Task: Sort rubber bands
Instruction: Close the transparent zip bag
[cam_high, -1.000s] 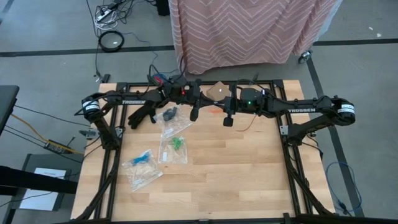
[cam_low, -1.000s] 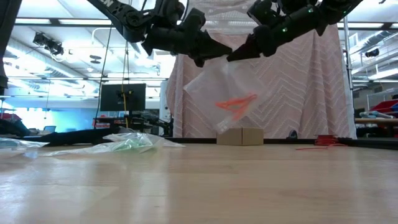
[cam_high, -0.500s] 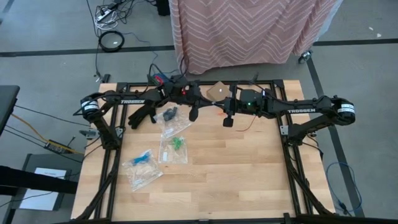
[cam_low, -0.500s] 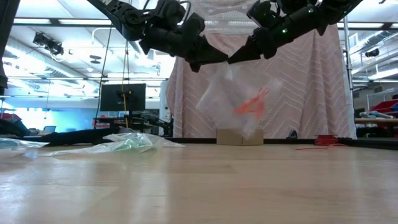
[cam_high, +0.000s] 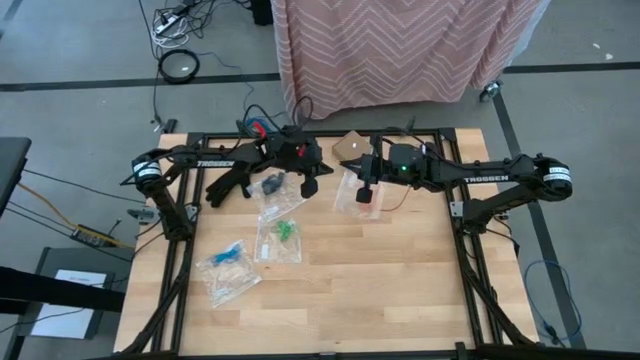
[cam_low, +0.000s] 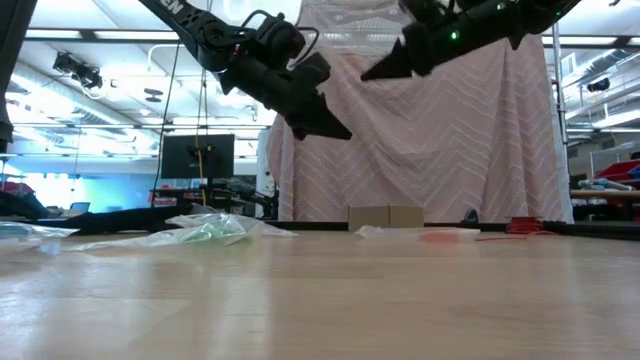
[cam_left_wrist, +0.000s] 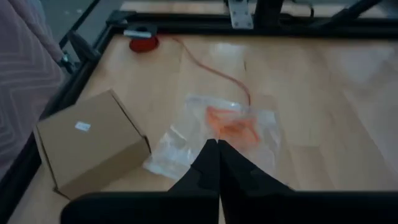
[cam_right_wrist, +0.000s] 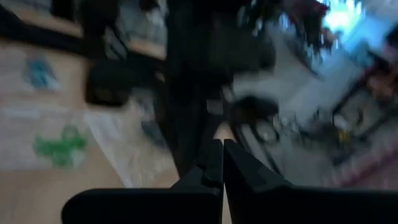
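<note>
Item: orange rubber bands (cam_left_wrist: 231, 126), light, floppy, sealed in slippery clear zip bag (cam_high: 357, 192) at tabletop (cam_high: 400, 270) 12 o'clock; pinch a bag corner; left tool (cam_high: 309, 184) and right tool (cam_high: 365, 195) pressed together, empty.

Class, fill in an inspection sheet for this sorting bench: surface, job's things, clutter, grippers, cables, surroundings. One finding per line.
Surface: wooden table, black frame around it.
Job's things: orange rubber bands in a clear bag lying flat; green rubber bands, blue rubber bands and black rubber bands in bags too.
Clutter: cardboard box; black glove.
Grippers: left gripper and right gripper shut, empty, above the table.
Cables: red wire on the table; coiled cable on the floor.
Surroundings: pink patterned cloth behind the table.
</note>
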